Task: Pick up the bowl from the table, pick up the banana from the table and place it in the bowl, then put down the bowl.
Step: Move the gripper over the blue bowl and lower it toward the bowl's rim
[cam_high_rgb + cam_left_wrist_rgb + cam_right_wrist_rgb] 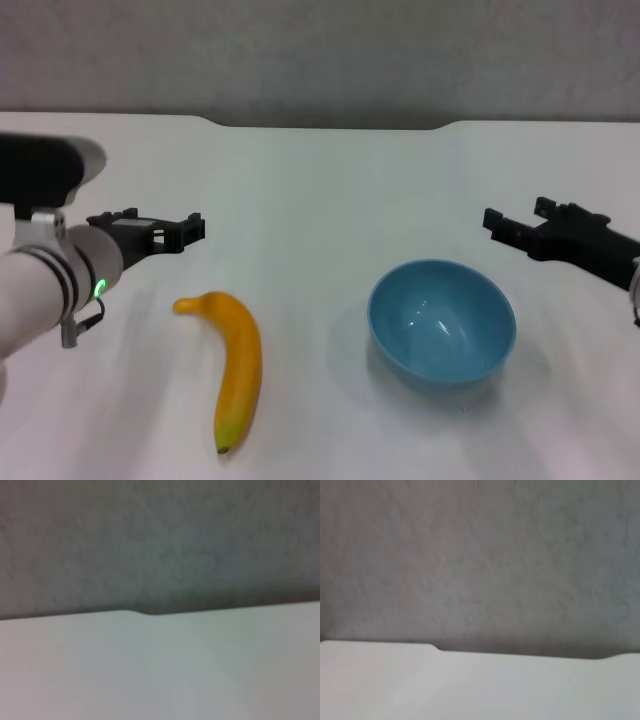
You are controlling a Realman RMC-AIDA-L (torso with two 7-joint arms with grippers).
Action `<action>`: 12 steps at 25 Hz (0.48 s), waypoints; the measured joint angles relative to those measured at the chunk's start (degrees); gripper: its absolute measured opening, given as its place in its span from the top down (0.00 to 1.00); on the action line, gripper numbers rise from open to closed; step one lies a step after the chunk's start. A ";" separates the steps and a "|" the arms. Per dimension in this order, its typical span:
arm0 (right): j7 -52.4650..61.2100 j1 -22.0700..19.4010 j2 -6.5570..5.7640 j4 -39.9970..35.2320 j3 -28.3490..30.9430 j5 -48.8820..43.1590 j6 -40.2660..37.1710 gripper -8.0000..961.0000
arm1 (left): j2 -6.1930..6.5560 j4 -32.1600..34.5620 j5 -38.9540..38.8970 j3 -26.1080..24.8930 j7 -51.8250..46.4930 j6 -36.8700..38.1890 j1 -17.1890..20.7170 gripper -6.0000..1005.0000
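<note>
The bowl [442, 320] sits upright on the table [320, 200], right of centre, with the banana [234, 365] lying well apart to its left. The left gripper [170, 231] hovers just beyond the banana's stem end, and the right gripper [520, 232] hovers beyond the bowl's right side. The right one's jaws are spread open; whether the left one's are spread or closed cannot be told.

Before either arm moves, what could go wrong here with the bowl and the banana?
The bowl is glossy, deep and round, so the right gripper, now off to its far right, might slip on the rim or tip it.

The banana is longer than the bowl is wide; once placed it may overhang and roll out.

The left gripper hangs just beyond the banana's stem end; a low approach could nudge it across the table.
</note>
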 joint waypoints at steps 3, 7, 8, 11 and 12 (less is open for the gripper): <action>16.04 0.83 -0.04 -3.87 3.49 -17.60 1.51 0.09 | -0.77 -3.93 -0.26 -0.79 2.94 7.92 -0.78 0.13; 27.78 3.17 -0.02 -5.15 6.50 -31.69 5.31 0.10 | -1.93 -7.49 -0.52 -2.37 7.09 17.96 -2.57 0.13; 30.67 4.00 -0.02 -5.19 7.41 -34.85 6.69 0.10 | -1.91 -8.46 -0.81 -2.66 7.39 22.32 -3.68 0.13; 38.53 7.07 -0.02 -5.01 10.24 -44.14 11.23 0.10 | -1.86 -9.12 -0.77 -3.05 7.80 25.15 -4.45 0.13; 41.04 8.29 -0.03 -4.97 11.05 -47.33 12.79 0.10 | -1.86 -9.31 -0.69 -3.22 8.05 25.93 -4.60 0.13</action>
